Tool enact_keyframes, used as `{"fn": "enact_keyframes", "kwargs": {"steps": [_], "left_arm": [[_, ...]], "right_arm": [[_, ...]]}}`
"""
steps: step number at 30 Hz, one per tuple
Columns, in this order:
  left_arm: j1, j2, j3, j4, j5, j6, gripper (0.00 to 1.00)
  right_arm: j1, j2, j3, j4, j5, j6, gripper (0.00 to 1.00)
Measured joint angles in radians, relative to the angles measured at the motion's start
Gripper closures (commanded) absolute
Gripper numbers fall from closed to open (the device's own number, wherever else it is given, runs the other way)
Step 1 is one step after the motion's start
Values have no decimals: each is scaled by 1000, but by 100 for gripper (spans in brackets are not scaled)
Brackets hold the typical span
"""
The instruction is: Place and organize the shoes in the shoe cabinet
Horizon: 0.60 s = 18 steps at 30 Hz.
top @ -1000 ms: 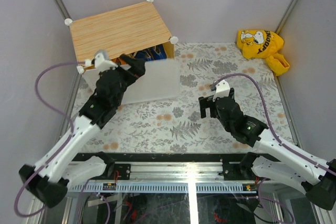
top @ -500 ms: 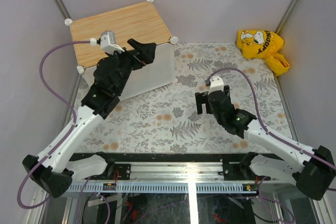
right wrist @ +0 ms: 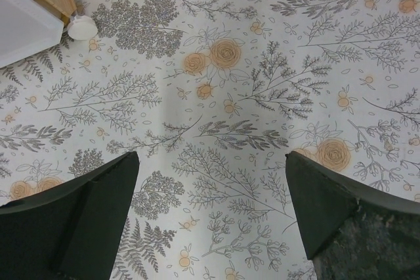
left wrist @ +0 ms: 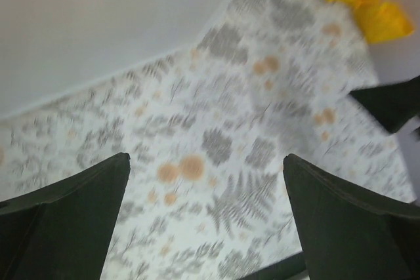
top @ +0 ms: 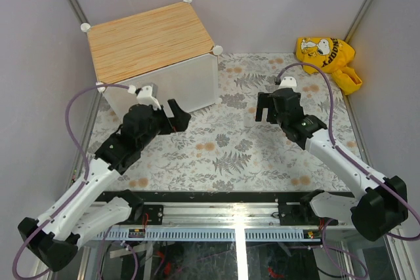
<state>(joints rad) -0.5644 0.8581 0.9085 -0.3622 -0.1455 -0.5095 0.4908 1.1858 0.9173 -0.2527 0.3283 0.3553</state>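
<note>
The box-shaped shoe cabinet point(top: 147, 37), wood-grain on top with white sides, stands just ahead of the left gripper point(top: 178, 115), its long side across the reach and its door panel shut. No shoes show; I'd guess they're inside. The left gripper's jaws are spread and empty. The right gripper point(top: 266, 106) is likewise, but farther off. Beyond it lies a yellow cloth bag point(top: 325, 54) with a cartoon dog; its black lettering is unreadable.

Far-left shoe cabinet point(top: 152, 39), far-right yellow bag point(top: 323, 54)
</note>
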Motion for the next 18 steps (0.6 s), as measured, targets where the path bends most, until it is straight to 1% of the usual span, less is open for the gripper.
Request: {"fn": "enact_keyframes", "kwargs": {"steps": [3,5,11,18], "left_arm": [[-19,2,-72,-52,0,2,0],[-32,14,-89,-72,-6,4,0],[-52,50,-88,-75,-19,14,0],[-52,55,-88,-78,-25,19,0]], "right_arm": [[0,0,19,-31,3,2,1],[0,-2,24,-45,4,4,1],[0,-33,24,-72,11,11,1],[0,-82,15,-72,21,11,1]]}}
